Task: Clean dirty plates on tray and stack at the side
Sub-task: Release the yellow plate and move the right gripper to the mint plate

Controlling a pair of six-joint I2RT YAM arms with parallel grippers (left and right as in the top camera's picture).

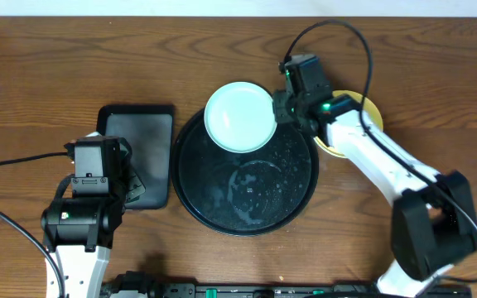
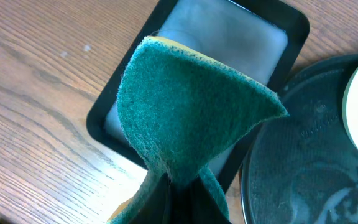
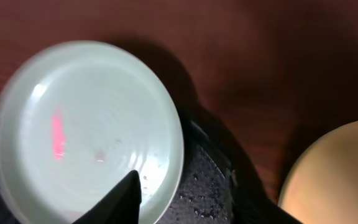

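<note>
Green sponge [image 2: 191, 118] pinched in left gripper [image 2: 179, 198]; right gripper [image 1: 278, 110] at mint plate [image 3: 86, 124] rim, grip unclear; tray [image 2: 291, 155] embossing unreadable.

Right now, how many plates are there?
2. A pale mint plate overlaps the far edge of the round black tray; a pale yellow plate sits right of it, under the right arm. Another may be hidden.

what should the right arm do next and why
Probably carry the mint plate rightward and set it on the yellow plate. The right claw is at its rim at the round tray's far edge, the yellow plate already lies off the tray, and the left claw holds the sponge clear.
</note>
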